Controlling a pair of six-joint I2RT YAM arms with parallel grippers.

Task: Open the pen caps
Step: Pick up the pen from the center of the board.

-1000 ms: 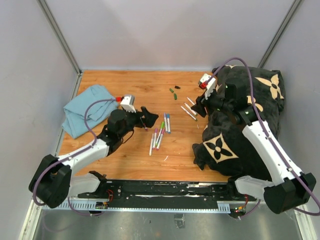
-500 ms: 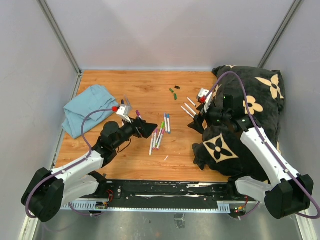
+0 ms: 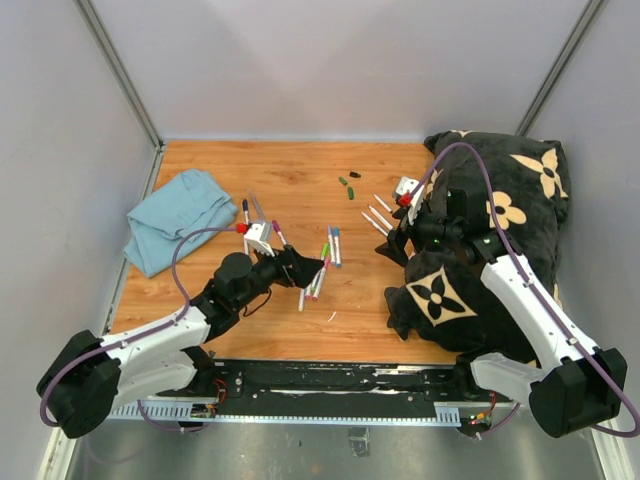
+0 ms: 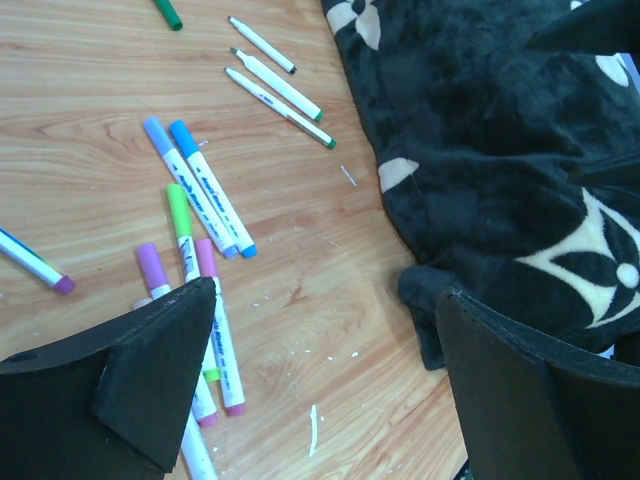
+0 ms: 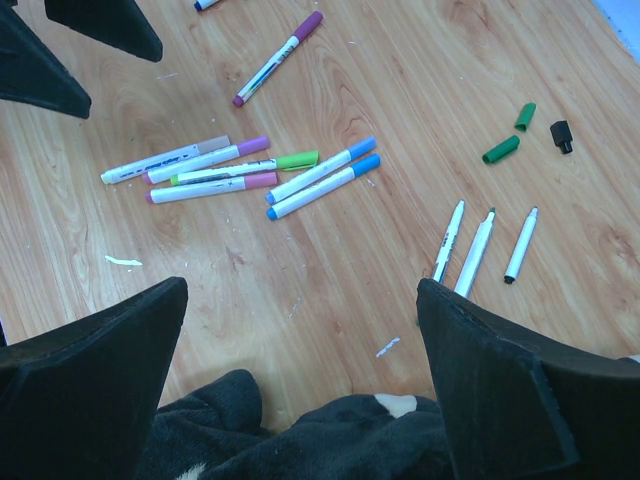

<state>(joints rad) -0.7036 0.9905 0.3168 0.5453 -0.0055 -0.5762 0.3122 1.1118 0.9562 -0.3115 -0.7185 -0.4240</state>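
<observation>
While both tools hover open, empty — left tool above the capped markers, right tool toward the surface's right edge — their pen caps are still on; next, probably pinch one marker.

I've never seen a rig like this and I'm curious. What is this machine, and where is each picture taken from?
Two robot arms are bolted at the near edge of a wooden table. One picture looks down from above; the other two come from a camera on each wrist, so the black wedges in their lower corners are that arm's own fingers. The left gripper and the right gripper are both open and hold nothing. On the table lie capped markers, three uncapped pens, two green caps and a black cap. A blue cloth lies to the left, a black flower-patterned blanket to the right.
</observation>
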